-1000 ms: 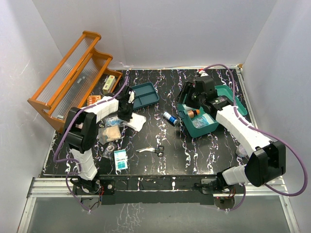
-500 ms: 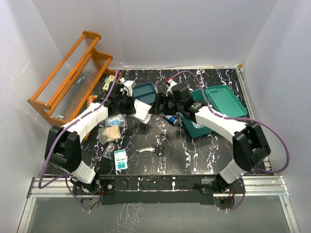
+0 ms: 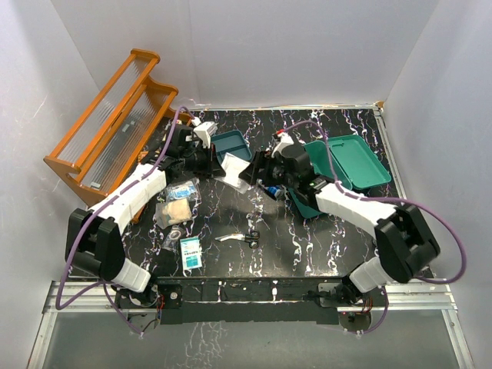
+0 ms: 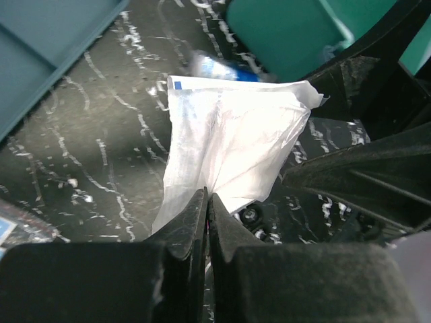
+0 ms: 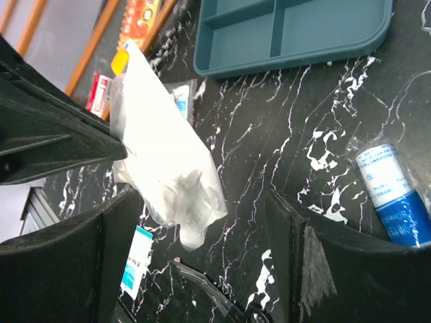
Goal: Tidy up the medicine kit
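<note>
One view, the left wrist's, shows left gripper (image 4: 207,199) clamping white pouch (image 4: 232,141).

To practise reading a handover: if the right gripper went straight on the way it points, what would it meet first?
Most likely the white plastic packet, pinched by the left gripper. It hangs just ahead of the open right gripper, though depth is unclear.

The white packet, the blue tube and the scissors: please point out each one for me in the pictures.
white packet (image 4: 229,145): left wrist view, on the middle of its crumpled plastic.
blue tube (image 5: 392,196): right wrist view, on its blue label.
scissors (image 3: 251,237): top external view, on the dark handles.
</note>
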Robot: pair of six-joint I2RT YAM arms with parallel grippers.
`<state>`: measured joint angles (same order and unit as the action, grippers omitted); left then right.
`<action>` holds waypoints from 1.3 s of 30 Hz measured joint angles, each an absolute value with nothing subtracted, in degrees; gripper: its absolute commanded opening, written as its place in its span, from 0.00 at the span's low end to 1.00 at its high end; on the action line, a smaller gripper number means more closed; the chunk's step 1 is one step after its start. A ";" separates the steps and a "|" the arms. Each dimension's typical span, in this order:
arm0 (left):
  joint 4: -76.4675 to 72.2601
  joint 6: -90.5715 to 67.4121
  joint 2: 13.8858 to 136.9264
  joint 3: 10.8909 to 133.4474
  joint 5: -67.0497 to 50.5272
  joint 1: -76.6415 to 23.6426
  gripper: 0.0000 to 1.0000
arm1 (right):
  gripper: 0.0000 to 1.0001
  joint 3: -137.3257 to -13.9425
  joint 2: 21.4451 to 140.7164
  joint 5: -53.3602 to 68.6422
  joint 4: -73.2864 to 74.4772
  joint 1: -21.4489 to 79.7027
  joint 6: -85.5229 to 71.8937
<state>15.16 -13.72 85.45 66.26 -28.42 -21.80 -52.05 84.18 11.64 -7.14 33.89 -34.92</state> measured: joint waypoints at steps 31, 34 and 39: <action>-0.01 -31.42 80.88 68.86 -41.45 -21.43 0.00 | 0.40 -44.34 71.24 17.82 -27.33 31.33 -45.34; -0.60 -32.29 80.88 68.45 -41.54 -21.43 0.00 | 0.28 -45.74 72.99 17.74 -27.49 31.24 -45.60; -1.23 -33.08 80.88 68.40 -41.47 -21.43 0.07 | 0.06 -47.37 74.65 18.13 -27.62 30.59 -46.76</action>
